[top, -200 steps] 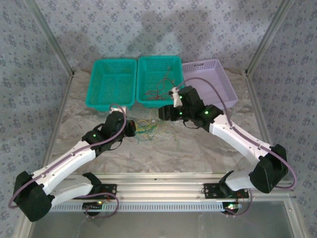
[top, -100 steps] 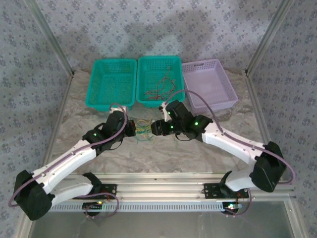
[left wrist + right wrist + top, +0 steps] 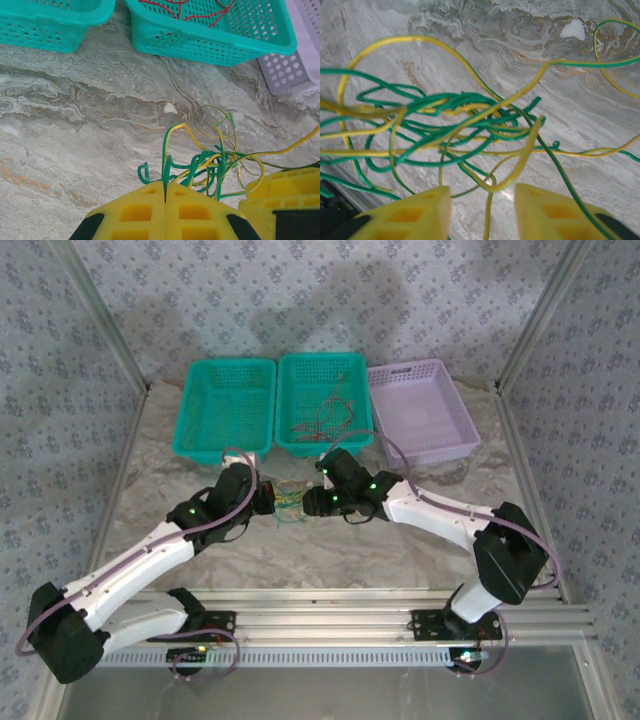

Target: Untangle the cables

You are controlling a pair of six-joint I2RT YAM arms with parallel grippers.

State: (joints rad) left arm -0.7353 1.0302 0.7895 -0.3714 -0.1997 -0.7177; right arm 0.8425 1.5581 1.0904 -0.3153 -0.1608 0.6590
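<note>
Shifted leftward, right jaws stand apart around the cables [image 3: 451, 101]; left jaws — together — pinch a green strand [image 3: 164, 160].

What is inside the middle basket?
Thin red cables lie on the floor of the basket, toward its near side. In the left wrist view, the near wall hides most of that floor.

A lab-style robot cell: aluminium frame [image 3: 330, 600], patterned fabric walls [image 3: 300, 290], marbled tabletop [image 3: 350, 560].

2 arms angled inward, left tool [image 3: 165, 187] clamped shut on cables [image 3: 465, 98], right tool [image 3: 482, 192] facing it, fingers apart
</note>
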